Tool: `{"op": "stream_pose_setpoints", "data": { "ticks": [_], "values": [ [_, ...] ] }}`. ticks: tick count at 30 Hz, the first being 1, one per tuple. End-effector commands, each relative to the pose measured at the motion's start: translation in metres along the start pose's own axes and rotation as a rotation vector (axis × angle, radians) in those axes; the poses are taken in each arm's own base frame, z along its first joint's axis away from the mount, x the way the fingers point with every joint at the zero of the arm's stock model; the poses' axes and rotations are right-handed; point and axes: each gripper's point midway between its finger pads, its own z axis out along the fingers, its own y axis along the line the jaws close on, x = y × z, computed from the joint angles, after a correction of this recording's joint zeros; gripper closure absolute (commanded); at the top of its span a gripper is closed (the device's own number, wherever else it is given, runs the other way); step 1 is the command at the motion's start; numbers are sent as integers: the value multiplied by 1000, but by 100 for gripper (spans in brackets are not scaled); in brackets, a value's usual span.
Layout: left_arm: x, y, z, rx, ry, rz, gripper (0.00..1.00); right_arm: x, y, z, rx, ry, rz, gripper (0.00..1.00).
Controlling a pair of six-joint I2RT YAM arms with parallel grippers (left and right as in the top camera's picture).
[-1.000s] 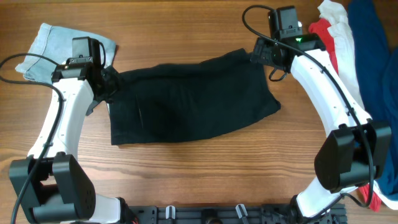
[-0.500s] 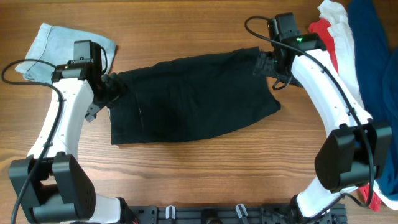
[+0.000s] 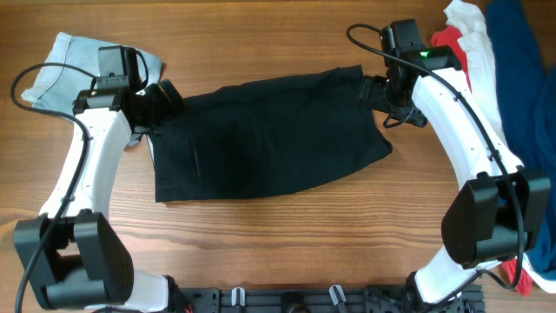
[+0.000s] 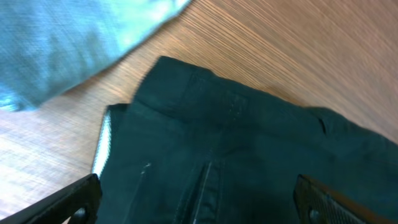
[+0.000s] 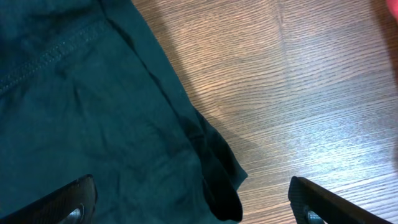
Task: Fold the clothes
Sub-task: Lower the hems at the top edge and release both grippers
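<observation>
The black shorts point(image 3: 269, 135) lie folded flat across the middle of the table. My left gripper point(image 3: 165, 98) is open just above their upper left corner, where the left wrist view shows the waistband seam point(image 4: 211, 180) and a sliver of pale lining point(image 4: 102, 146). My right gripper point(image 3: 375, 91) is open at their upper right corner. The right wrist view shows the dark hem edge point(image 5: 214, 162) between its spread fingers. Neither gripper holds the fabric.
Light-blue denim shorts point(image 3: 74, 65) lie at the far left behind my left arm, also seen in the left wrist view point(image 4: 68, 43). A pile of white, red and blue clothes point(image 3: 495, 61) fills the right edge. Bare wood table point(image 3: 287, 235) lies in front.
Both grippers have stayed open near the shorts' top corners. The left gripper moved up and right; the right moved back toward me. The top edge now lies flat.
</observation>
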Motion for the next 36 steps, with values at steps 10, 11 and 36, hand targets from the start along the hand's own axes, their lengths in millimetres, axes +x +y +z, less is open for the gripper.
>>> {"op": "stream_pose_setpoints", "data": {
  "ticks": [10,11,36],
  "values": [
    [-4,2,49,-16,33,59,8,11,1,11,1,49,-24,1],
    [-7,2,49,-23,22,60,7,11,0,11,2,50,-24,1],
    [58,52,42,-238,287,56,0,38,-10,19,38,148,-60,0]
  ]
}}
